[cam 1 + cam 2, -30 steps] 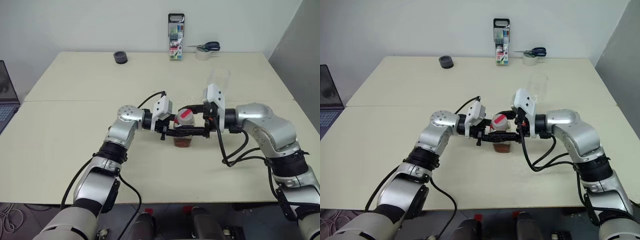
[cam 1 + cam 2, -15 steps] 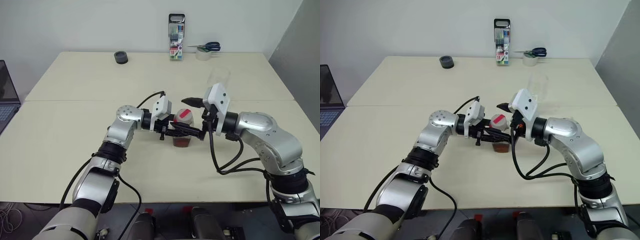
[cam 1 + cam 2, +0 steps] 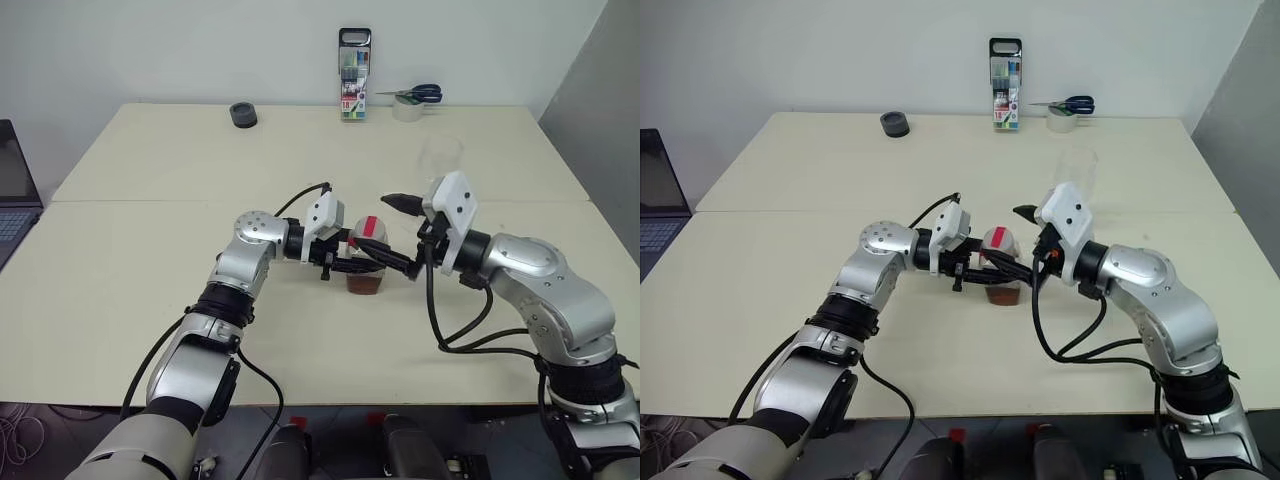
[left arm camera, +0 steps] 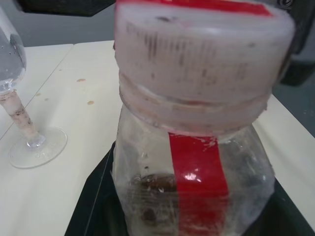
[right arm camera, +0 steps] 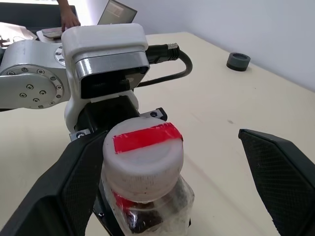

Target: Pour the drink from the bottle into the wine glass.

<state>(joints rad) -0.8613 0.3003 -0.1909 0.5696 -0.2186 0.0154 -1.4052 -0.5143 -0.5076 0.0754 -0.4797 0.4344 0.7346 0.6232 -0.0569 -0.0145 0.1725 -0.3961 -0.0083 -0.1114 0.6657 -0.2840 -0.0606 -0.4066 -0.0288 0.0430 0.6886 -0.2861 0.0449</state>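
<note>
Over the middle of the cream table, left gripper reaching in from the left, fingers clamped on the body of the bottle, upright at mid-table. Cap whitish with a red strip across the top, seated on the neck; red label strip running down the clear wall. Drink, reddish-brown, pooled low in the bottle. Just to the right, right gripper, level, fingers spread wide apart on either side of the cap, one finger standing clear of it, the other close beside it; contact there impossible to tell. Behind the right gripper, the wine glass, upright on the tabletop, stem and round foot close beside the bottle in the left wrist view. At the far edge, a black roll of tape, a case of coloured pens standing on end, and blue-handled scissors on a clear tape roll. At far left, the corner of a laptop.
</note>
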